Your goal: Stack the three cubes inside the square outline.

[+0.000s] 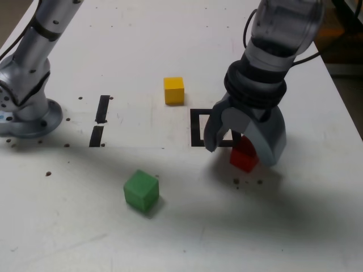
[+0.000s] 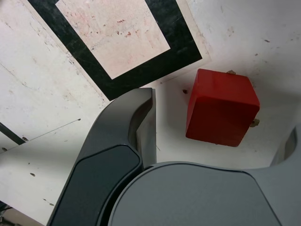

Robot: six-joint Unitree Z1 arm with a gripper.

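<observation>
The red cube rests on the white table just outside the square outline, off its near right corner in the exterior view. My gripper hangs open right over the cube, one finger on each side, touching nothing. In the wrist view the red cube lies between the fingertips, beside the black tape frame, whose white inside is bare. The yellow cube stands behind the outline to its left. The green cube sits alone toward the front, left of the gripper.
Two short black tape strips lie left of the outline. The arm's grey base stands at the exterior view's far left. Small dark specks dot the table. The table's right edge runs well to the right of the gripper.
</observation>
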